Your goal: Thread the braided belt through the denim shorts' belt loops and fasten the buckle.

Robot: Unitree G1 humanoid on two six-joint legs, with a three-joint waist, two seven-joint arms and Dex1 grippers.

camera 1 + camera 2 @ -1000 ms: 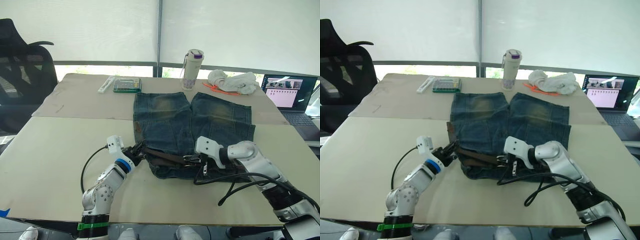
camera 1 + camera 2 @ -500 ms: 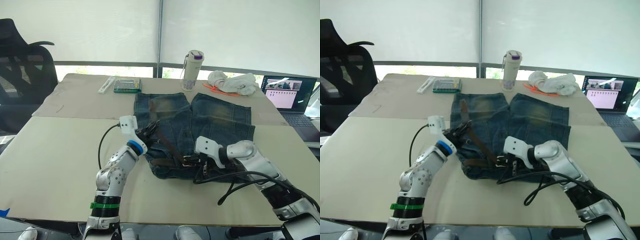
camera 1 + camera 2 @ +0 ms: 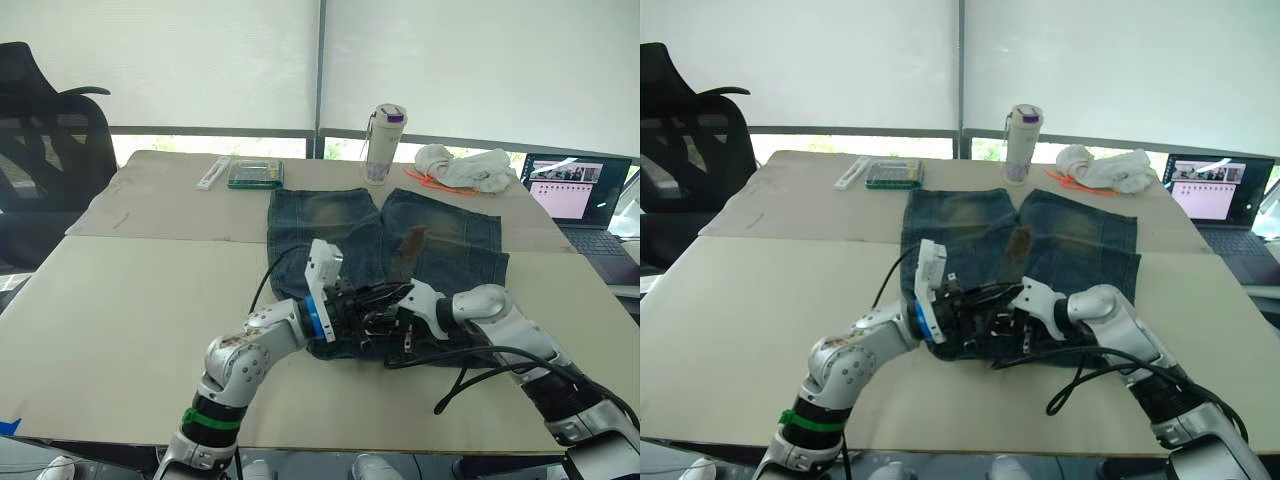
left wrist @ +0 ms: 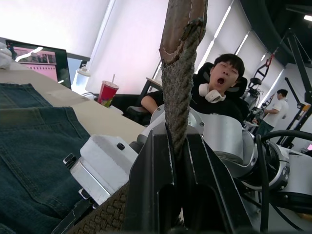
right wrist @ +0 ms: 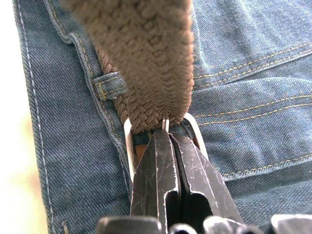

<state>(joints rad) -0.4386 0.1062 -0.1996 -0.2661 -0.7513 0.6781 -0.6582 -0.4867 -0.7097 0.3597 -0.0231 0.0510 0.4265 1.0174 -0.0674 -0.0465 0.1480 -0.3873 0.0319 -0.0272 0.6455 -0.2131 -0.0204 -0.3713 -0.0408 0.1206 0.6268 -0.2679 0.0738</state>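
Observation:
The denim shorts (image 3: 330, 225) lie flat on the table with the waistband toward me. My left gripper (image 3: 368, 299) reaches across the waistband and is shut on the braided belt (image 4: 178, 83) a little below its free end. The brown belt tip (image 3: 412, 240) stands up over the shorts. My right gripper (image 5: 168, 141) is right next to the left one, shut at the silver buckle (image 5: 127, 146), where the belt (image 5: 146, 63) runs into the frame. A belt loop (image 5: 108, 86) with the belt under it sits just beside the buckle.
At the table's back stand a water bottle (image 3: 384, 140), a white cloth bundle (image 3: 465, 165), a green box (image 3: 254, 172) and a laptop (image 3: 578, 190). Black cables (image 3: 480, 370) trail from my right arm. A black chair (image 3: 45, 130) is far left. A person (image 4: 219, 83) sits behind.
My left arm swung from the shorts' left edge across to the right gripper, carrying the belt end with it. The belt tip now stands over the shorts. My right gripper stayed at the buckle.

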